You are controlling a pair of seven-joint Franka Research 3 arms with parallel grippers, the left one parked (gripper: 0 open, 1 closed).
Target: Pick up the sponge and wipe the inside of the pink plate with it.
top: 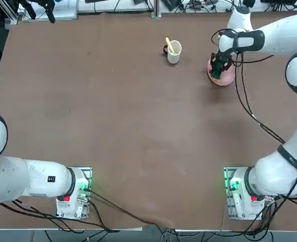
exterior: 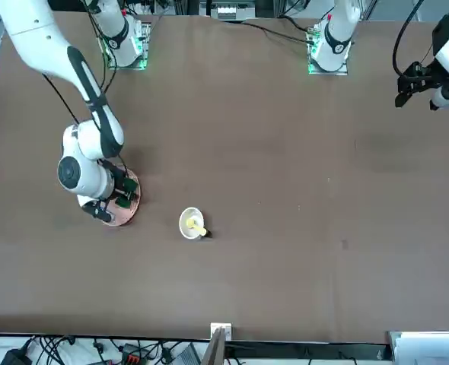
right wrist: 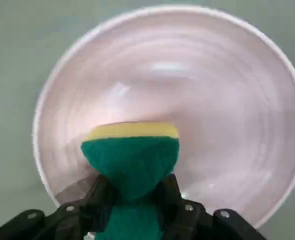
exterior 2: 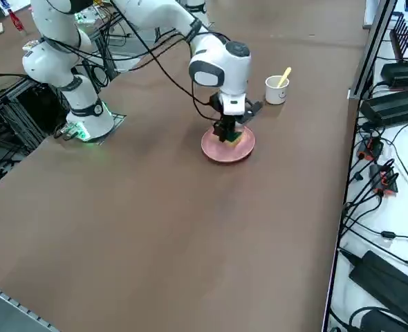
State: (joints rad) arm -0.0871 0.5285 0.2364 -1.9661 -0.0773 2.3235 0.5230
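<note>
The pink plate lies at the far right of the table, beside the white cup. My right gripper hangs straight over it, shut on the sponge. In the right wrist view the black fingers pinch the sponge's green part, and its yellow edge reaches down into the pale pink plate. From the right side, the sponge meets the inside of the plate under the gripper. The front view shows the plate partly hidden behind the wrist.
A white cup holding a yellow utensil stands just left of the plate in the top view. Black cables hang from the right arm near the plate. Bare brown tabletop spreads across the middle and left.
</note>
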